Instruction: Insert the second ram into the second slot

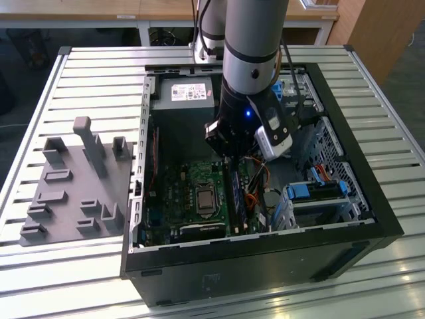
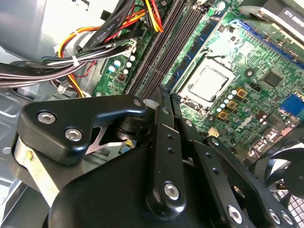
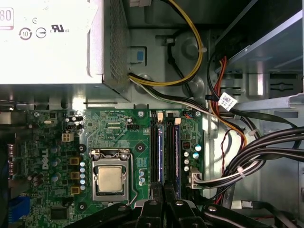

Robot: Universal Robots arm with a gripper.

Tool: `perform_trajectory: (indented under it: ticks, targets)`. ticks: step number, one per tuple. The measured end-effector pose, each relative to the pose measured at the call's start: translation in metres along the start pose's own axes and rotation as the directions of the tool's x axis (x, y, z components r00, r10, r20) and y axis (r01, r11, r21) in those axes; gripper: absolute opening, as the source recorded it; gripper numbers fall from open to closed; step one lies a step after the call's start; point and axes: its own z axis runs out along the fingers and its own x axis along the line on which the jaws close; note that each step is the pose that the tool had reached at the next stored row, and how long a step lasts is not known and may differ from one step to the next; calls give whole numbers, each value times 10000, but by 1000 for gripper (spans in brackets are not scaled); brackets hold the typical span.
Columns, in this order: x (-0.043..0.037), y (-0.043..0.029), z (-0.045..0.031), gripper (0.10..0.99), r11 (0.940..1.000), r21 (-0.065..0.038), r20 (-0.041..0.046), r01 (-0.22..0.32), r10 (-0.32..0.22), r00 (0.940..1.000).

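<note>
the gripper (image 3: 164,190) is down inside the open computer case (image 1: 374,199), right over the ram slots. its two fingers (image 2: 164,142) look pressed together, with no gap between them. the second ram (image 3: 160,147), a thin blue stick, stands in its slot, and its near end goes under the fingertips. i cannot tell if they touch it. another ram stick (image 3: 176,152) stands just beside it. the square silver chip (image 3: 109,179) sits near the gripper on the green board (image 3: 118,133). a bunch of black cables (image 3: 256,156) lies on the gripper's other side.
</note>
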Motion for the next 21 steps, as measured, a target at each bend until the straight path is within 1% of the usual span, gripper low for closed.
perform_trajectory:
  ticks: [6, 14, 16, 21]
  targets:
    - [0, -1, 17, 129, 9998, 1, -4, 200, -200, 9998]
    - [0, 0, 23, 129, 9998, -2, -3, 201, -201, 9998]
    - [0, -1, 38, 129, 9998, -1, -3, 201, -201, 9998]
    - [1, -1, 47, 129, 9998, -1, -3, 201, -201, 9998]
